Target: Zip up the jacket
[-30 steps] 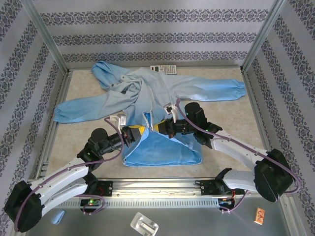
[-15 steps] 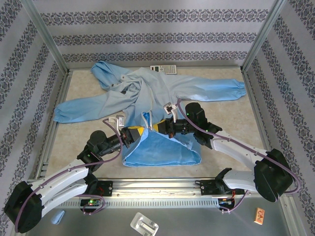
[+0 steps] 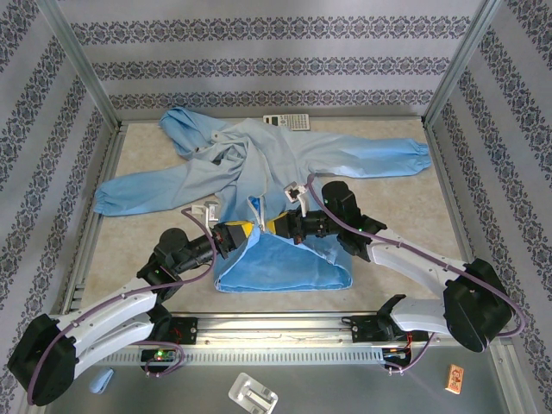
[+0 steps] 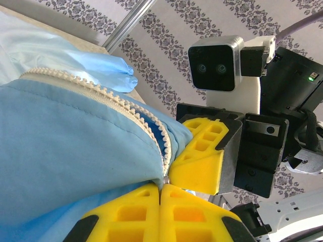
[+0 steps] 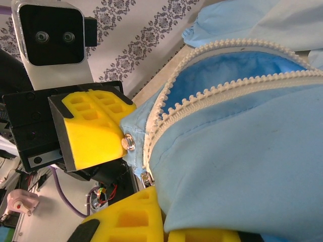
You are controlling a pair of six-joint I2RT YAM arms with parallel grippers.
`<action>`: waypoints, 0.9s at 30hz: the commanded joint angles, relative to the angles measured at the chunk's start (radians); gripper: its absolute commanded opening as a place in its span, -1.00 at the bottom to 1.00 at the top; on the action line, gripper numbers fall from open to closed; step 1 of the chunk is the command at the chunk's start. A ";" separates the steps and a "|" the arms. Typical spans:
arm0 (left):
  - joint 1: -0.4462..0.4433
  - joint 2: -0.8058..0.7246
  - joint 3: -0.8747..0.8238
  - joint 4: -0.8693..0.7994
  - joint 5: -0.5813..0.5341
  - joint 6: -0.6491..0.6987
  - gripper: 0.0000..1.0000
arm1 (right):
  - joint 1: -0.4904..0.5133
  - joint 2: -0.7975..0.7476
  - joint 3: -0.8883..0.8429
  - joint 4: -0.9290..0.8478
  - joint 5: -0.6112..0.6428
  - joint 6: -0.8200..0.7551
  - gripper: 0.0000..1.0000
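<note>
Jacket [image 3: 285, 164] stays pinched by left end effector [image 3: 246, 231] and right end effector [image 3: 276, 226] (latter nudged leftward).

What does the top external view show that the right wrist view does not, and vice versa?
Top external view: the large light-blue thin-fabric hooded jacket with both sleeves spread, and a light-coloured calculator beyond it. Right wrist view: the pale zipper teeth, two rows unjoined, and a small silver snap button at the hem corner. Both: the jacket's lower front, held by the left gripper and right gripper, yellow jaws shut.
</note>
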 commanded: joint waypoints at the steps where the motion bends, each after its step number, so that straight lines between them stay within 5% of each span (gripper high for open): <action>1: 0.014 -0.006 0.000 0.075 0.018 -0.010 -1.00 | 0.012 -0.002 0.000 0.065 -0.035 -0.011 -1.00; 27: 0.014 -0.016 -0.030 0.052 0.030 -0.011 -1.00 | 0.010 -0.007 -0.002 0.075 0.002 0.009 -1.00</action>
